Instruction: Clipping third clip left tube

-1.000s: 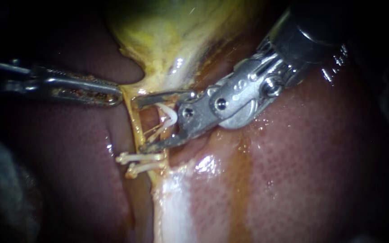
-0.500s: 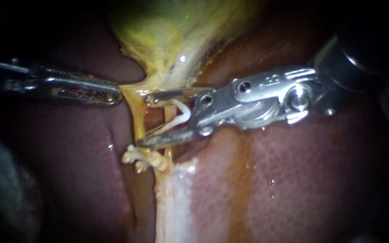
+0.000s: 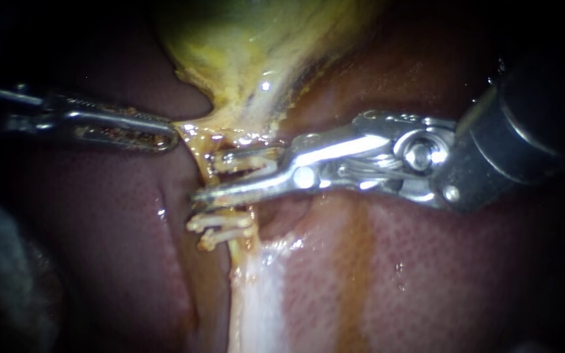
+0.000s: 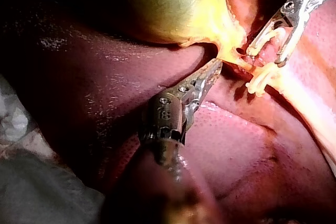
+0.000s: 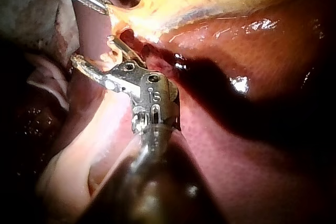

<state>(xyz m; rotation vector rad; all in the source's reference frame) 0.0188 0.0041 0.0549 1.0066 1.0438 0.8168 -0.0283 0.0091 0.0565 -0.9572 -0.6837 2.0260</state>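
Right instrument's claw (image 3: 209, 175) open around the left tube (image 3: 194, 153)

The claw grasps a white clip (image 3: 256, 161), its jaws straddling the tube on the gallbladder side of the two clips (image 3: 220, 223) already seated, so this one should land just beside them. The left instrument's claw (image 3: 168, 140) is clenched on the gallbladder's (image 3: 250, 52) yellow lower edge, seemingly holding the tube taut, off the liver (image 3: 426, 261).

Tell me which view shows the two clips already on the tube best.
Endoscope view. The two placed clips show separately, both crossing the tube just below the lower jaw of the right instrument. In the left wrist view they overlap as one pale cluster beside that instrument's tip. In the right wrist view I cannot make them out.
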